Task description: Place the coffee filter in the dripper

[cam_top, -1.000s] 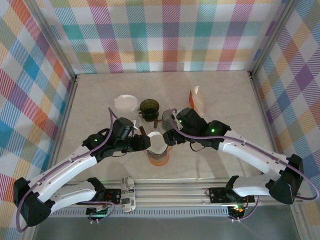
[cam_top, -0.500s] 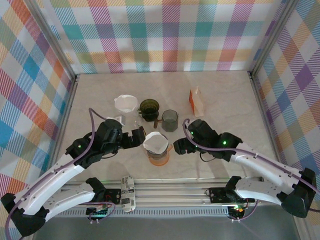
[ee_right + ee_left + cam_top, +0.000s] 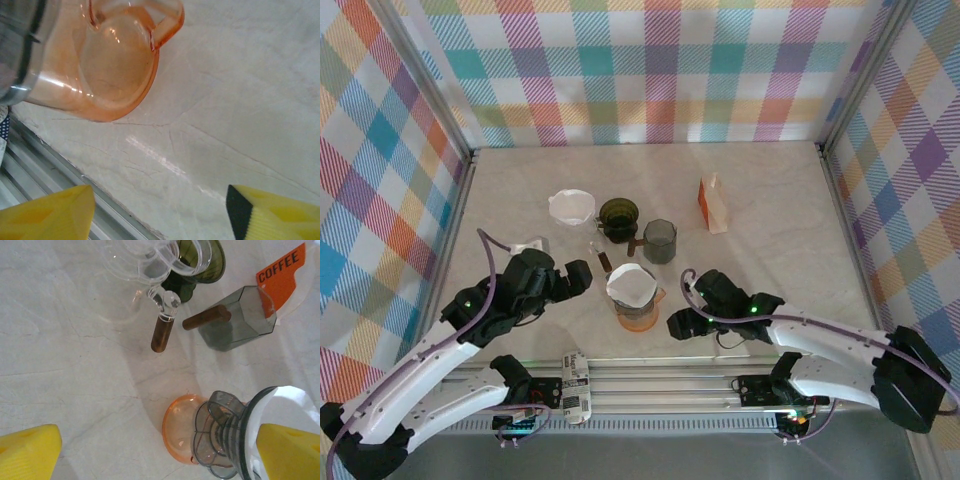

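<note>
The white coffee filter [image 3: 631,286] sits opened inside the grey dripper [image 3: 225,437], which stands on an orange glass cup [image 3: 639,318]. In the left wrist view the filter [image 3: 296,399] pokes out of the dripper's rim above the orange cup [image 3: 181,429]. My left gripper [image 3: 578,278] hangs open to the left of the dripper, apart from it, with nothing between its yellow fingertips [image 3: 27,455]. My right gripper [image 3: 677,325] is open to the right of the cup near the table's front edge. The orange cup [image 3: 117,65] fills the upper left of the right wrist view.
Behind the dripper stand a white filter stack [image 3: 572,206], a green dripper [image 3: 618,213], a grey cup with wooden handle [image 3: 660,241] and an orange-white coffee packet [image 3: 713,203]. A clear glass piece with brown handle [image 3: 162,332] lies nearby. A metal rail [image 3: 650,385] runs along the near edge.
Both grippers have let go of the filter and drawn back, left arm to the left, right arm toward the front edge. The filter stays in the dripper.
</note>
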Motion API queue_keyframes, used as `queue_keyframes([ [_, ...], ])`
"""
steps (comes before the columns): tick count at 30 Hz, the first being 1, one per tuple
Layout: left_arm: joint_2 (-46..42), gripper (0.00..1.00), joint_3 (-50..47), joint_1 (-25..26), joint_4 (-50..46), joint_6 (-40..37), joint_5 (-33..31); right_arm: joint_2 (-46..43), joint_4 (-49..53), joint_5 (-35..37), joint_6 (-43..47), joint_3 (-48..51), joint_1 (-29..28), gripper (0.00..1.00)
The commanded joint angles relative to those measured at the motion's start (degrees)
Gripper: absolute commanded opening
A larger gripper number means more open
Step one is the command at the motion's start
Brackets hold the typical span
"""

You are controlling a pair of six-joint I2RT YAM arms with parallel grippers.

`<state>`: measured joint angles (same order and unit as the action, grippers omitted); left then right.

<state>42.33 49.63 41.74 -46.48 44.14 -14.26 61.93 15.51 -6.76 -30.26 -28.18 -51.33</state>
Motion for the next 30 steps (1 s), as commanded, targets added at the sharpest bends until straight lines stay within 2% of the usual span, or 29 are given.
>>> queue_keyframes([
  [1, -1.6, 1.00, 0.2, -0.7, -1.0, 0.5, -1.9, 3.2, -11.7, -5.6, -1.2, 1.2, -0.3, 0.69],
  [7, -2.8, 1.00, 0.6, -0.8, -1.3, 0.5, -2.5, 9.8, -22.3, -6.8, -2.0, 2.2, -1.1, 0.62],
  [16, -3.7, 1.00, 1.2, -0.9, -1.9, 0.5, -2.3, 18.0, -30.9, -8.1, -2.0, 0.9, -1.2, 0.58],
  [24, -4.5, 1.00, 1.3, -0.9, -2.4, 0.6, -1.9, 24.2, -33.2, -8.8, 0.3, -3.5, -1.3, 0.54],
  [30, -7.2, 1.00, 1.8, -0.9, -4.4, 0.9, -4.2, 29.8, -33.2, -9.4, 2.9, -8.5, -1.2, 0.54],
])
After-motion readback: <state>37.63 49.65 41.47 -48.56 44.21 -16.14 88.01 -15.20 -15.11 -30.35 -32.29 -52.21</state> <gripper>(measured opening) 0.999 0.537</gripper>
